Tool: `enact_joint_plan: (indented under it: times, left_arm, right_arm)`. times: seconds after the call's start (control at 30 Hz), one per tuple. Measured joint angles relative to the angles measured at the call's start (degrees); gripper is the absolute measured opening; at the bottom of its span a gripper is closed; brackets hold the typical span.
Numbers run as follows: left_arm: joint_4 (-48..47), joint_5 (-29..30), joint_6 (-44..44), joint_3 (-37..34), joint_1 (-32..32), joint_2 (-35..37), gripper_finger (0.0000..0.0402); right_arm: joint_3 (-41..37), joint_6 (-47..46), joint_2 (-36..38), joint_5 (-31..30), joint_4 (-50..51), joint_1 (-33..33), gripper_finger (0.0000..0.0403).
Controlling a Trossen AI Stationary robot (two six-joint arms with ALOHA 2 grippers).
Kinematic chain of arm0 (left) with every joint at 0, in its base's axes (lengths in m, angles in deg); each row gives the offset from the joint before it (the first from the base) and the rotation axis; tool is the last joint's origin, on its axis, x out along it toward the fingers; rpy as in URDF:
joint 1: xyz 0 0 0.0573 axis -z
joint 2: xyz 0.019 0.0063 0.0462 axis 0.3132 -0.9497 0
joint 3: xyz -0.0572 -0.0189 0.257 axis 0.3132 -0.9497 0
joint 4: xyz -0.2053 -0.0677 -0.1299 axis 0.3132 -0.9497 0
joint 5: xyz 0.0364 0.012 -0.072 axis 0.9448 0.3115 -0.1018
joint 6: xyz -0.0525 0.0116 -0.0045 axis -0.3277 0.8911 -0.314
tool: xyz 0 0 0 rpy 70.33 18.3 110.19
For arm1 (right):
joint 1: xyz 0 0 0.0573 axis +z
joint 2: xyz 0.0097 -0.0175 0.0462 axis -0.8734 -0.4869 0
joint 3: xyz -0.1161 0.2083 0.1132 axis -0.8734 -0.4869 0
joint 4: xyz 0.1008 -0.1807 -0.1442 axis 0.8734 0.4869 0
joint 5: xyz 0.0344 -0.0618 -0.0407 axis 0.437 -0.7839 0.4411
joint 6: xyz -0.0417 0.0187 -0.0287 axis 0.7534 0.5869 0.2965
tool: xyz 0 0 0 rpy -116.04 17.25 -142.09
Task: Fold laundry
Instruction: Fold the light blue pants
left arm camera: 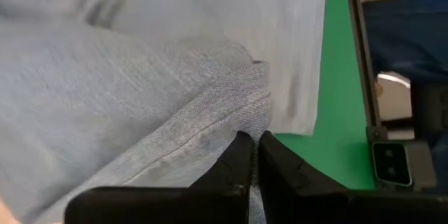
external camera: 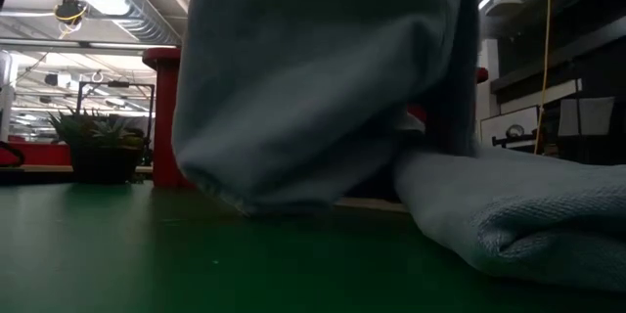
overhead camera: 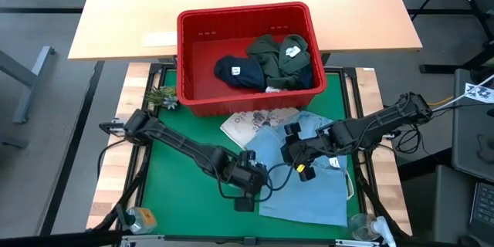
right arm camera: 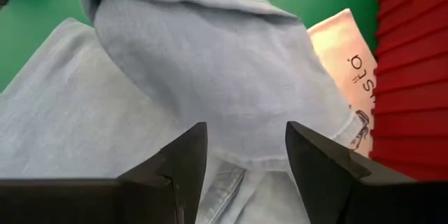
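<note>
A light blue denim garment (overhead camera: 309,189) lies spread on the green mat, right of the middle. Its far end rests on a white printed tote (overhead camera: 241,123). My left gripper (overhead camera: 248,174) is at the garment's left edge, shut on the cloth. My right gripper (overhead camera: 297,154) stands open above the garment's far part, slanting down, with a raised bulge of denim (right arm camera: 210,63) ahead of its fingers. In the low view a fold of denim (external camera: 313,88) hangs down to just above the mat. Navy (overhead camera: 235,71) and olive (overhead camera: 278,58) garments lie in the red basket (overhead camera: 193,96). My left gripper pinches the denim garment at a stitched hem edge (left arm camera: 234,122) between its two shut fingers (left arm camera: 241,164), slanting down from the table's left. One layer or several, I cannot tell. The cloth beside the hold lies in a soft fold, slack.
The red slotted basket stands at the mat's far edge, close behind the tote and both grippers. A small potted plant (overhead camera: 162,96) sits at the far left corner. The mat's near left part (overhead camera: 185,201) is bare green. Small objects sit at both near corners.
</note>
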Motion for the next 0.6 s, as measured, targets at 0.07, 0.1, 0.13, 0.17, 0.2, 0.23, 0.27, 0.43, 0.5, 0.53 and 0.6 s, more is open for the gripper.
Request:
enact_joint_plan:
  times: [0.07, 0.1, 0.13, 0.17, 0.2, 0.23, 0.27, 0.43, 0.5, 0.53, 0.6]
  left_arm:
    - [0.0, -0.82, -0.02, 0.0, 0.02, -1.17, 0.0019]
    - [-0.02, -0.91, -0.04, 0.0, 0.15, -1.72, 0.0027]
    - [-0.02, -0.91, -0.04, -0.02, 0.32, -2.13, 0.0037]
    - [0.01, -0.92, -0.04, -0.02, 0.41, -2.51, 0.0049]
    - [0.15, -0.94, -0.04, -0.02, 0.48, -2.7, 0.006]
    - [0.37, -0.95, -0.03, -0.02, 0.48, -2.76, 0.0072]
    - [0.61, -0.94, 0.0, -0.02, 0.47, -2.76, 0.0083]
    - [4.01, -0.91, 0.36, -0.08, 0.49, -2.6, 0.0108]
    - [6.61, -0.95, 1.29, -0.09, 0.94, -2.36, 0.0109]
    - [7.94, -0.95, 1.79, -0.08, 1.26, -2.29, 0.0109]
    - [9.29, -1.01, 2.9, -0.07, 2.1, -2.28, 0.0109]
  right_arm:
    - [0.0, 0.02, 0.0, -0.01, 0.01, -0.01, 0.0193]
    - [0.0, 0.02, 0.0, -0.01, 0.0, -0.01, 0.0193]
    - [0.0, 0.03, 0.0, -0.01, -0.05, -0.01, 0.0193]
    - [0.0, 0.03, 0.0, -0.05, -0.12, -0.01, 0.0193]
    - [0.0, 0.03, 0.0, -0.19, -0.17, -0.01, 0.0193]
    - [0.0, -0.01, 0.0, -0.33, -0.22, -0.05, 0.0193]
    - [0.0, -0.29, 0.0, -0.81, -0.35, -0.16, 0.0193]
    - [0.0, -1.99, 0.0, -1.71, -2.34, -2.2, 0.0193]
    - [0.0, -2.37, 0.0, -1.71, -3.63, -3.68, 0.0193]
    - [0.0, -2.4, 0.02, -1.71, -4.37, -4.5, 0.0193]
    - [0.0, -2.42, 0.0, -1.67, -5.52, -6.22, 0.0193]
